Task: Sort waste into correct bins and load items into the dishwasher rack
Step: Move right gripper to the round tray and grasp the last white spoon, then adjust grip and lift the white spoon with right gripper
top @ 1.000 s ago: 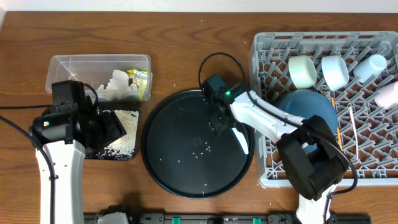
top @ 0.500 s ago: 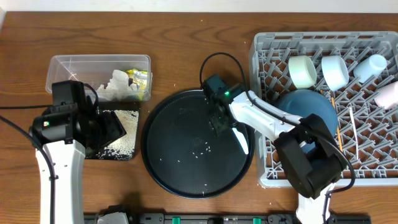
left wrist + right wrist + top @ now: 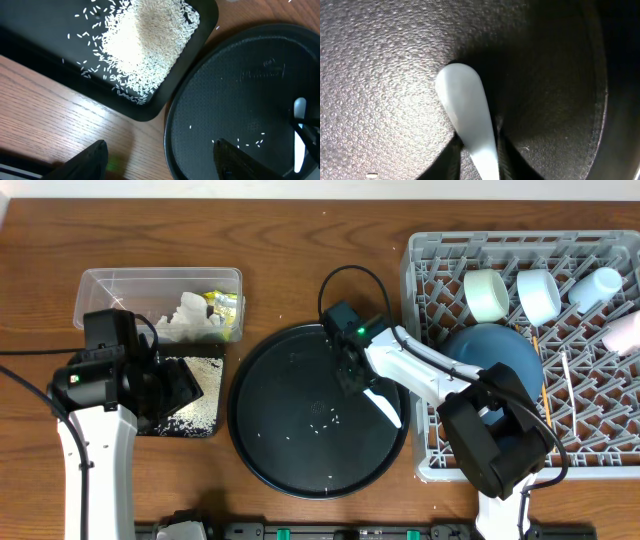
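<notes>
The white knife [image 3: 465,105] lies on the big round black tray [image 3: 380,75], and my right gripper [image 3: 480,155] is shut on its handle, one finger on each side. From above, the knife [image 3: 384,402] shows at the tray's right side under the right gripper [image 3: 352,375]. My left gripper [image 3: 160,160] hangs open and holds nothing, over the shallow black tray [image 3: 40,55] that holds the rice [image 3: 145,45]. The clear tub [image 3: 160,278] contains napkins [image 3: 185,318] and a yellow-green wrapper [image 3: 225,307].
The grey dishwasher rack [image 3: 430,450] at the right carries a dark-blue bowl [image 3: 490,350], four pale cups [image 3: 538,294] and chopsticks [image 3: 568,390]. A few rice grains [image 3: 325,423] are scattered on the round tray [image 3: 290,430]. The right arm's cable loops above that tray.
The right gripper's jaws have shut on the knife's handle, and the gripper has shifted slightly. The left arm has not moved.
</notes>
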